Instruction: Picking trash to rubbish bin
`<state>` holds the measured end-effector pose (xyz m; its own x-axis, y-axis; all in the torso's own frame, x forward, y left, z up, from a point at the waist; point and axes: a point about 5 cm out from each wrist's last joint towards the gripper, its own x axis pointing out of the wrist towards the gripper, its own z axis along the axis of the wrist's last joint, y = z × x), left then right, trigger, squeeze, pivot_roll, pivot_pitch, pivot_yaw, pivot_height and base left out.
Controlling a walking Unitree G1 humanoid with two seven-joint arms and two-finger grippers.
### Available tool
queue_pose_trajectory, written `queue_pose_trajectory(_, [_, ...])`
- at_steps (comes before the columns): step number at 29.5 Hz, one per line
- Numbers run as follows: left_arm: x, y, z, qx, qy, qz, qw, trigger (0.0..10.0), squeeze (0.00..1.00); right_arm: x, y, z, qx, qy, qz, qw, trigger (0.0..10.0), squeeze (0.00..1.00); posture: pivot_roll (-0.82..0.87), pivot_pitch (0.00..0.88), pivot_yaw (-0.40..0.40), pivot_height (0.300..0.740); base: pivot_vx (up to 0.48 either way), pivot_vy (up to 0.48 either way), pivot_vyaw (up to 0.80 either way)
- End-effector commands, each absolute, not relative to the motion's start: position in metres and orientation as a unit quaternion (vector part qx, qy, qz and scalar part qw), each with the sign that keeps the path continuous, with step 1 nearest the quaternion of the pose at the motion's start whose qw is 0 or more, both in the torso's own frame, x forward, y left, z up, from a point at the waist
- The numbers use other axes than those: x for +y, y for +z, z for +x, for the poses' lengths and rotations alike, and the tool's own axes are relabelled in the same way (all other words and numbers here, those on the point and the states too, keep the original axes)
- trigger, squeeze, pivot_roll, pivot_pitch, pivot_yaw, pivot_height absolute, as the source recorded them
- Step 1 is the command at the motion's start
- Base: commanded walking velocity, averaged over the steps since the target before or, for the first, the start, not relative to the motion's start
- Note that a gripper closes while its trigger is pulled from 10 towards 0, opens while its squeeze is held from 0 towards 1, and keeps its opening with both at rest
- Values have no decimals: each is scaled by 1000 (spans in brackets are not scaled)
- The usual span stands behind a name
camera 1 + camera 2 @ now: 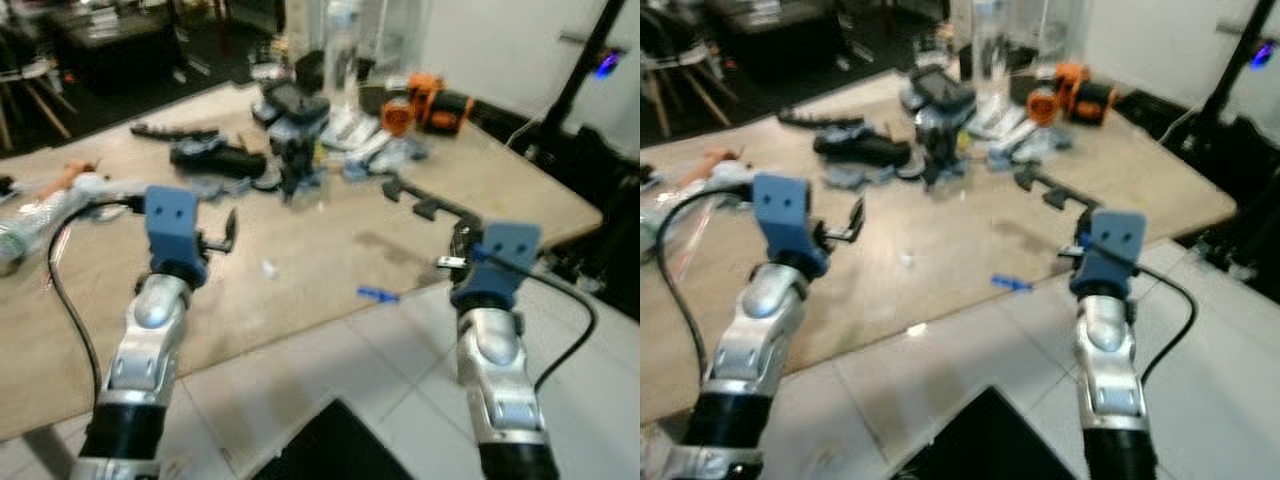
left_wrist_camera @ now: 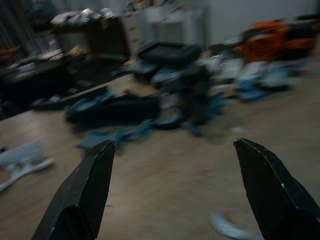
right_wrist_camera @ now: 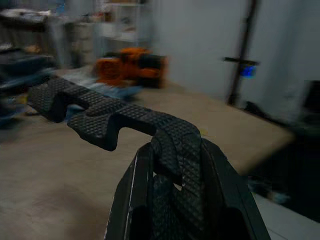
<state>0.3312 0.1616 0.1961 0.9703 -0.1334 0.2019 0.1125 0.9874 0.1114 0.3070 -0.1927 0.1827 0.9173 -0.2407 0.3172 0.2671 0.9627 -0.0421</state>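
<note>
My right gripper [image 1: 459, 246] is shut on one end of a black textured strip with square notches [image 1: 425, 203]. The strip reaches out from the jaws over the wooden table's [image 1: 330, 250] right part. In the right wrist view the strip [image 3: 100, 112] is clamped between the fingers of the right gripper [image 3: 175, 157]. My left gripper [image 1: 226, 235] hovers open above the table's left middle, with nothing between its fingers [image 2: 90, 185]. A small blue scrap [image 1: 377, 294] and a white scrap [image 1: 268, 267] lie on the table between the arms.
Black and blue clutter [image 1: 295, 130], an orange tool [image 1: 425, 103] and a clear bottle [image 1: 340, 50] crowd the table's far side. Clear plastic wrap [image 1: 40, 210] lies at the left. A black object [image 1: 330, 445] sits on the white tiled floor below the table's near edge.
</note>
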Motion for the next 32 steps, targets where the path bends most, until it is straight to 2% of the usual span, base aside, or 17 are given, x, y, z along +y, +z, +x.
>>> queue_pose_trajectory(1, [167, 192, 330, -96, -56, 54, 992, 10000, 0, -188, 180, 306, -154, -124, -36, 980, 10000, 0, -14, 102, 57, 740, -296, 0, 0])
queue_pose_trajectory(32, [158, 192, 328, -93, -103, 84, 987, 10000, 0, -189, 175, 302, -150, -135, -32, 979, 10000, 0, -6, 103, 71, 740, -10, 0, 0])
